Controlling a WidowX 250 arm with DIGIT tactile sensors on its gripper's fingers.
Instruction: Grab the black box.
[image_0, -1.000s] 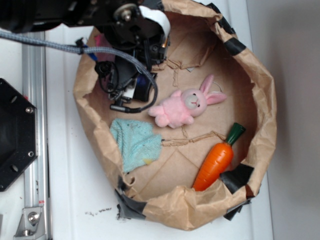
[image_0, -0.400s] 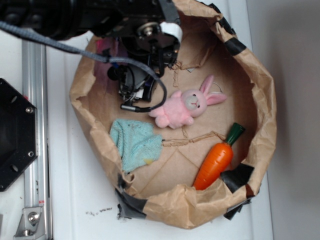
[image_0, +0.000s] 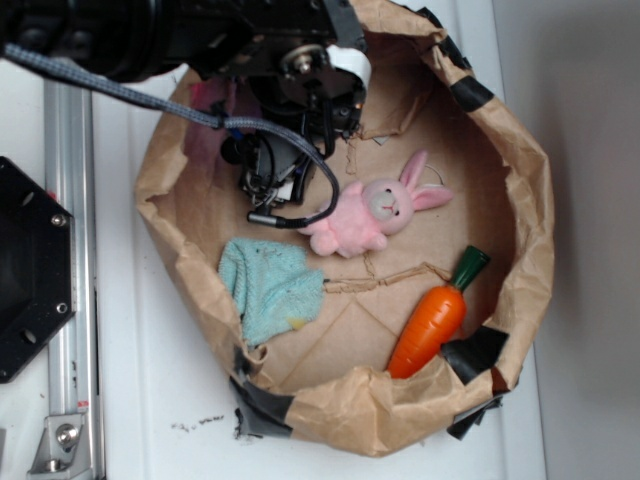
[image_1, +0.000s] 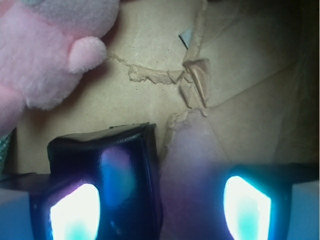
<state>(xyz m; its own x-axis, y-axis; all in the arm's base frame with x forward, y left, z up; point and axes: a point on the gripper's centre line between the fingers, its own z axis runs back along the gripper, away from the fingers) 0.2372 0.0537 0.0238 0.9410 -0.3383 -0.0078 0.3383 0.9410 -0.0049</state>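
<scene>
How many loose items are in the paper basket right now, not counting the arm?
4. Black box under the gripper at upper left; bunny center; blue cloth lower left; carrot lower right. The arm may hide more.

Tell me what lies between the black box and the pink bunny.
In the wrist view, only bare brown paper with a torn seam separates the black box from the bunny.

A white table (image_0: 170, 380) carries a metal rail (image_0: 72, 250) along its left edge; a grey wall (image_0: 590, 200) stands right.
</scene>
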